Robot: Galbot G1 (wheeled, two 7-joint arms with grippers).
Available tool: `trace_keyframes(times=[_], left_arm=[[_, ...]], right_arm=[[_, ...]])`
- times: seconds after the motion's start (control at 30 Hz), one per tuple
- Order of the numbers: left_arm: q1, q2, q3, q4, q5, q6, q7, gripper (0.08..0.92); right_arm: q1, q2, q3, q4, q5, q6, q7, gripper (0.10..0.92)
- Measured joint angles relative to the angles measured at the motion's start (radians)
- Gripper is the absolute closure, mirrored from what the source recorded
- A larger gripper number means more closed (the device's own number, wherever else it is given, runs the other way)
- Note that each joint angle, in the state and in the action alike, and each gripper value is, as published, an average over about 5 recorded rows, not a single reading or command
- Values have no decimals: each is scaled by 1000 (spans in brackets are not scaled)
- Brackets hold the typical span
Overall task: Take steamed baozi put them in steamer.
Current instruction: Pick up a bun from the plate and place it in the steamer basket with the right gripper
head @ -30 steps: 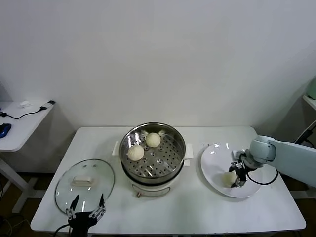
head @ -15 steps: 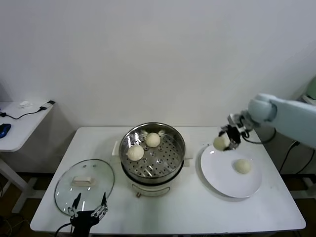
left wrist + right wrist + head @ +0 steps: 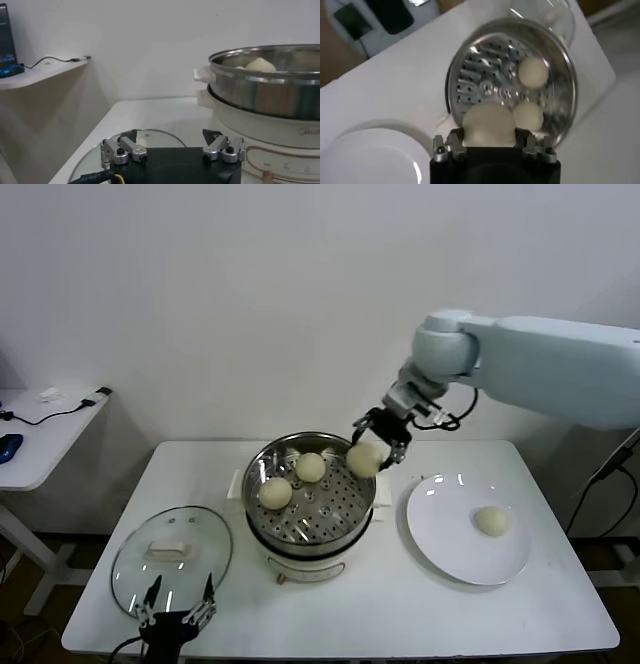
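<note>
My right gripper point(image 3: 366, 454) is shut on a cream-white baozi point(image 3: 363, 459) and holds it in the air over the right rim of the steamer point(image 3: 345, 529). Two baozi lie on its perforated floor, one at the back point(image 3: 310, 467) and one at the left point(image 3: 274, 493). A further baozi point(image 3: 490, 521) lies on the white plate point(image 3: 440, 544) to the right. In the right wrist view the held baozi point(image 3: 488, 125) sits between the fingers above the steamer point(image 3: 470, 75). My left gripper point(image 3: 176, 612) is open at the table's front left edge, over the glass lid.
A round glass lid point(image 3: 130, 556) with a white handle lies flat on the table left of the steamer. A side table point(image 3: 40, 434) with cables stands at far left. The wall is close behind the table.
My right gripper lifted a baozi off the plate and carried it left to above the steamer's right rim. One baozi stays on the plate. The left arm has not moved.
</note>
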Motion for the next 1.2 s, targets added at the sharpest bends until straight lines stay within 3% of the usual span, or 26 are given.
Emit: trace_keyframes(times=[0.47, 0.8, 1.07, 1.2], left_arm=[[8, -3, -5, -3, -3, -18, -9, 177], [1, -8, -10, -2, -8, -17, -9, 177], [-9, -13, -12, 6, -8, -11, -8, 177], [-10, -16, -11, 6, -7, -8, -8, 177]], right_arm=[[-110, 239, -17, -40, -155, 89, 56, 347], [-198, 323, -22, -117, -217, 123, 70, 348], [-240, 336, -16, -153, -242, 147, 86, 214], [-241, 336, -4, -162, -242, 161, 90, 203]])
